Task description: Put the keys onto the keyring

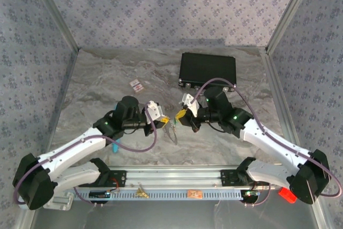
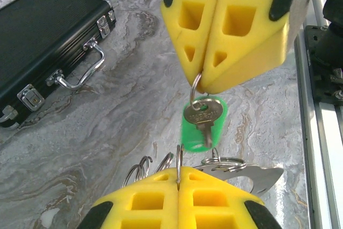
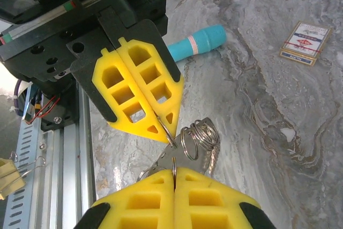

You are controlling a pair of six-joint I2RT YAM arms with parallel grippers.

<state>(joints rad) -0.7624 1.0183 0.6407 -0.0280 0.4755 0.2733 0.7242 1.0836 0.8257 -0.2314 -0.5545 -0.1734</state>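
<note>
Yellow foam pads on both grippers are pressed fully together, with no gap between them. The left gripper (image 2: 179,174) pinches a thin steel wire of the keyring (image 2: 178,159) at its tips. The right gripper (image 2: 208,81) faces it tip to tip and also pinches a curved wire; I cannot tell if this is the same loop.

The green-headed key (image 2: 203,124) hangs just under the right gripper's tips, between the two grippers and above the marble table (image 2: 123,111). A bunch of small split rings (image 3: 201,139) hangs beside the pinched wire, close to my left fingers.

In the top view the two grippers meet over the middle of the table. The black case (image 1: 208,71) lies on the far side, right of the middle. The red-and-white card (image 1: 137,85) lies far and left of the grippers, well apart from them. The teal pen (image 3: 195,44) lies near the left arm.
</note>
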